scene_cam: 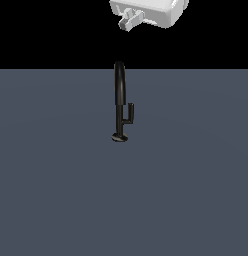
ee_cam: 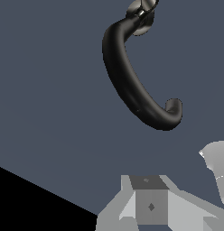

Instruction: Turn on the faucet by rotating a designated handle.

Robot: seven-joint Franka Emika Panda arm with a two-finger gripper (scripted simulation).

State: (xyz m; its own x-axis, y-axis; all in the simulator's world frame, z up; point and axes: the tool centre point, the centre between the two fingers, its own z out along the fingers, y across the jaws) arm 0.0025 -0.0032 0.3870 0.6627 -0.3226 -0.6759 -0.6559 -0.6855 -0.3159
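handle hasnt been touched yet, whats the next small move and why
Probably lower the gripper toward the handle. In the exterior view the gripper sits well above the faucet, touching nothing, while the handle stands beside the pipe on the exterior view's right, low down. Whether the gripper is open or shut cannot be told.

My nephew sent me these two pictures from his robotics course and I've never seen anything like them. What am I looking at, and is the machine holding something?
These are computer-rendered scenes, not photographs. The exterior view looks from off the arm: a slim black faucet stands upright on a plain grey surface, with a short L-shaped handle on the exterior view's right of its pipe. The white shape at the top edge is the robot arm's end effector, well above the faucet and touching nothing. The wrist view comes from a camera on the arm itself, looking down, so the faucet appears as a curved black tube; the pale grey blocks at the edge are parts of the end effector. It holds nothing; whether it is open is unclear.
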